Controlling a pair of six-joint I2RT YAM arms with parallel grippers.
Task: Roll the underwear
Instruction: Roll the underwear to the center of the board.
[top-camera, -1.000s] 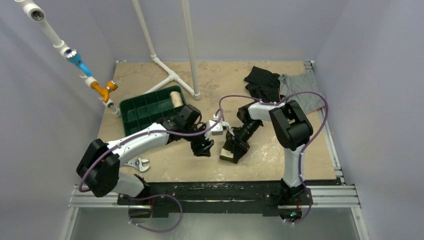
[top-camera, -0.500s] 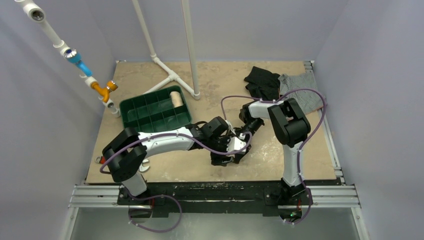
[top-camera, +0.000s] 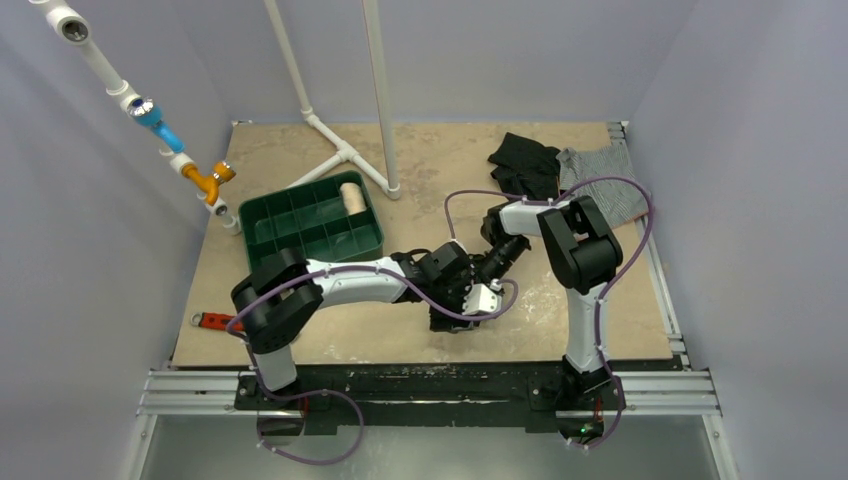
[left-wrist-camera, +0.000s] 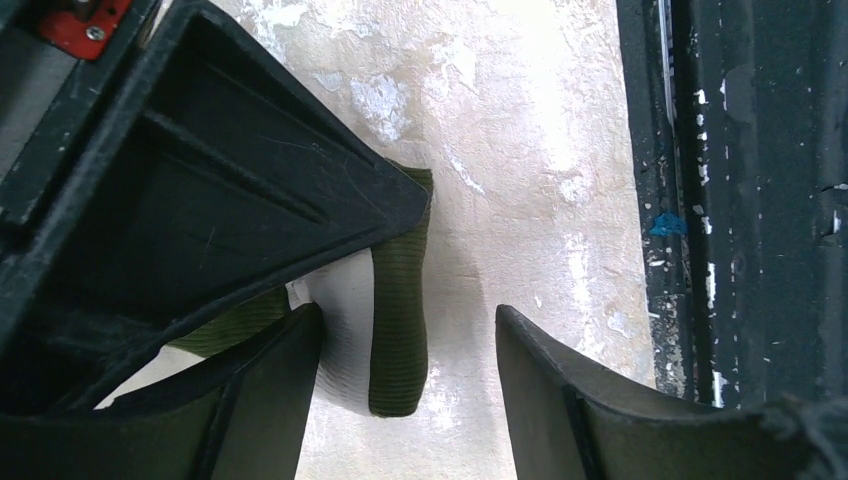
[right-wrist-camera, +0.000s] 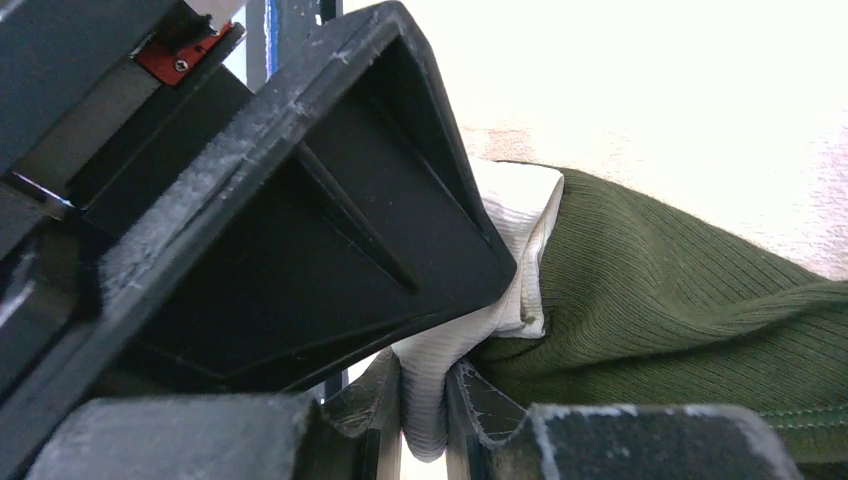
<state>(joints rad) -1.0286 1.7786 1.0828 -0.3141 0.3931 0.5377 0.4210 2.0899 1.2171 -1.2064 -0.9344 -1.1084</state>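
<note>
The underwear (left-wrist-camera: 400, 300) is dark olive ribbed cloth with a cream waistband (right-wrist-camera: 505, 225). It lies bunched on the table near the front edge. My right gripper (right-wrist-camera: 425, 405) is shut on a fold of the waistband, with olive cloth (right-wrist-camera: 680, 290) bulging to its right. My left gripper (left-wrist-camera: 405, 325) is open and straddles an upright olive fold without pinching it. One right finger (left-wrist-camera: 220, 200) fills the upper left of the left wrist view. From above, both grippers (top-camera: 455, 305) meet over the cloth and hide nearly all of it.
A green divided tray (top-camera: 262, 237) with a cream roll (top-camera: 350, 197) sits at left. A black garment (top-camera: 525, 165) and a grey striped garment (top-camera: 600, 185) lie at the back right. A white pipe frame (top-camera: 345, 155) stands behind. A red-handled wrench (top-camera: 215, 321) lies front left. The black front rail (left-wrist-camera: 740, 200) is close.
My left arm has swung right from beside the tray to the underwear, and its open jaws now sit over the fold. The right gripper has kept its hold and shifted slightly.
</note>
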